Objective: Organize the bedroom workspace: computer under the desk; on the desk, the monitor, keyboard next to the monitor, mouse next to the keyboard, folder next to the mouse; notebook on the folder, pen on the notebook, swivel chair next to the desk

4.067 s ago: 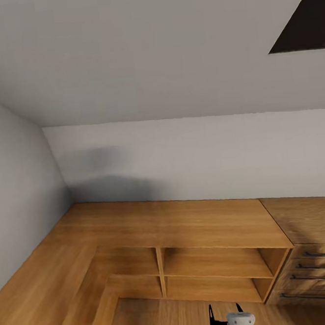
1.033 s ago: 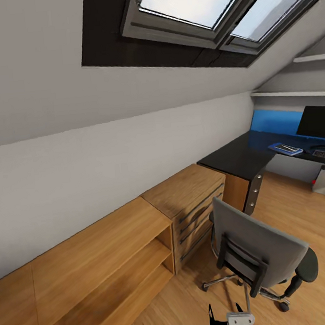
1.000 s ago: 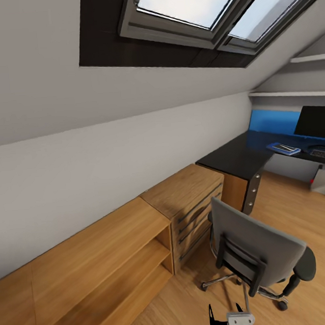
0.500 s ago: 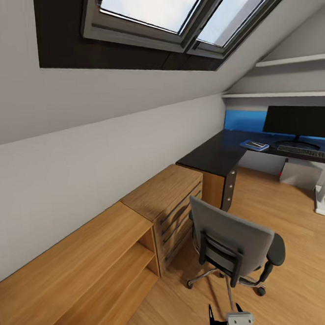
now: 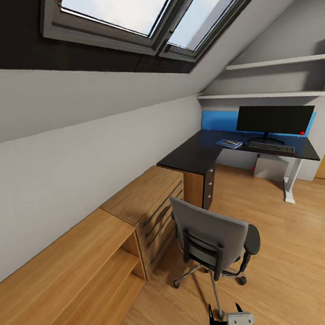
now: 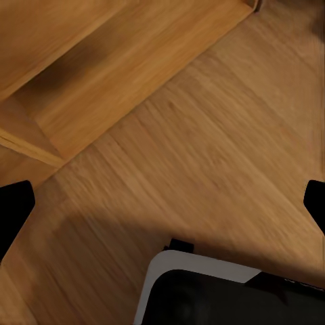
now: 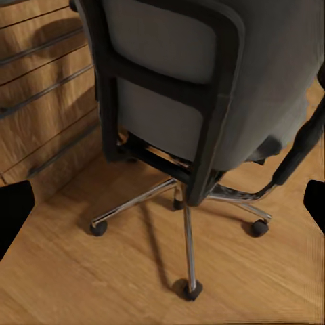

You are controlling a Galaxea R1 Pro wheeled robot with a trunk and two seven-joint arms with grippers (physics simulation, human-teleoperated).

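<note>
The grey swivel chair (image 5: 214, 240) stands on the wood floor with its back to me, a little way short of the desk (image 5: 191, 155). Its chrome base (image 7: 186, 203) is close in the right wrist view. The backrest hides the seat. On the glossy black desk stand the monitor (image 5: 274, 119) and, in front of it, the keyboard (image 5: 272, 147). A flat blue item (image 5: 229, 143) with something pale on it lies left of the keyboard; too small to tell what it is. A grey box (image 5: 269, 167) sits under the desk. My left gripper (image 6: 162, 206) and right gripper (image 7: 164, 203) are open and empty.
A low light-wood cabinet (image 5: 58, 270) and a drawer unit (image 5: 151, 203) run along the sloped wall on the left, up to the desk. Skylights (image 5: 134, 12) are overhead and shelves (image 5: 273, 79) hang above the monitor. A wood floor (image 5: 299, 264) stretches to the right of the chair.
The head camera has swung to the right, so the whole picture has shifted left. The desk, monitor and keyboard are now fully in view. Nothing itself appears to have moved.
</note>
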